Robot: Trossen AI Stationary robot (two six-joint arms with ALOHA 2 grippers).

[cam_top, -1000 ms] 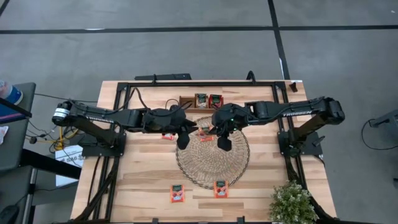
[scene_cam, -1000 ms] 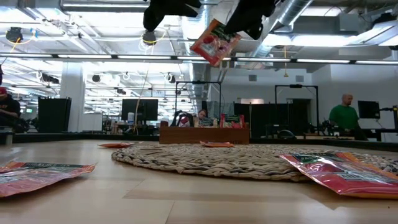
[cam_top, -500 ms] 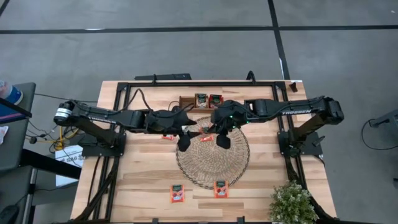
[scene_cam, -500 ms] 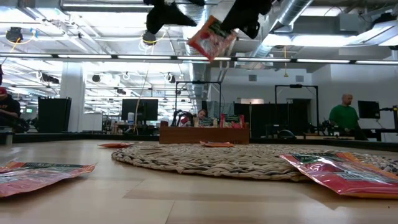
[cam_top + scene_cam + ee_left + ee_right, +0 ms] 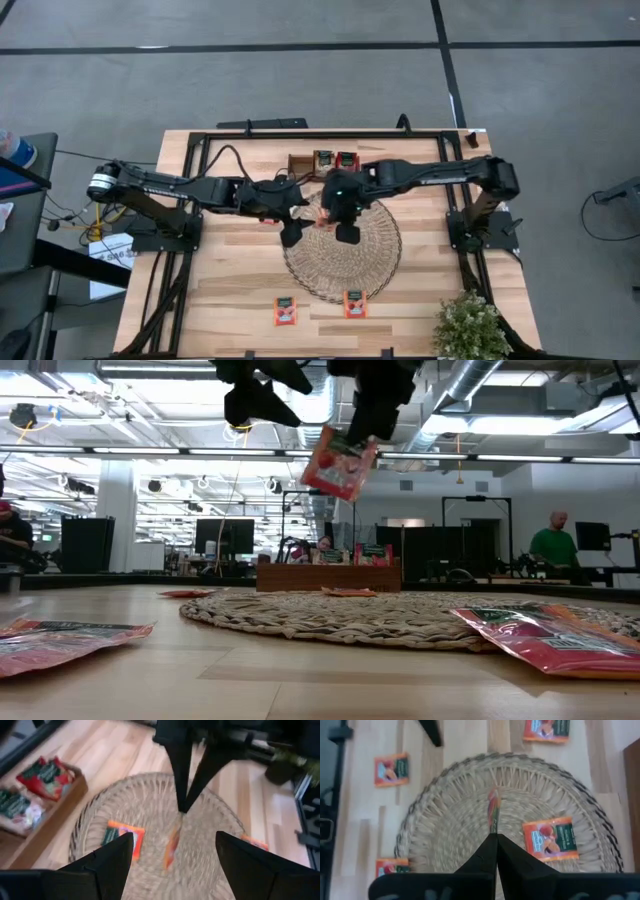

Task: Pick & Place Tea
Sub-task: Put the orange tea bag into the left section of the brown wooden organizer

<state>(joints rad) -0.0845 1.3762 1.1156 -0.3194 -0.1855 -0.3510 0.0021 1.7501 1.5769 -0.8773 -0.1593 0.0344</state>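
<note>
A red-orange tea packet (image 5: 339,464) hangs high over the round woven mat (image 5: 340,262), with my right gripper (image 5: 364,432) shut on it. Seen edge-on in the right wrist view, the packet (image 5: 493,812) is a thin strip past my shut fingers. My left gripper (image 5: 170,870) stands open just beside it, toward the table's left, and holds nothing. Another tea packet (image 5: 552,838) lies flat on the mat. Two more (image 5: 286,311) (image 5: 354,303) lie near the table's near edge. The wooden tray (image 5: 300,163) at the far edge holds packets standing on edge. My right gripper pinches the packet's upper edge (image 5: 353,445) between its two fingers. The fingers (image 5: 182,780) come from above, slanting down. The packet hangs below them, tilted, lifted clear of the mat.
A tea packet (image 5: 270,218) lies on the bare wood left of the mat, under my left arm. A potted plant (image 5: 468,325) stands at the near right corner. Black frame rails (image 5: 190,200) run along the table's left, right and far sides.
My left gripper has opened beside the packet, which my right gripper alone held a second ago. My right gripper has carried the packet toward the table's left and tipped further down. The packet now hangs lower, still from the right gripper alone.
</note>
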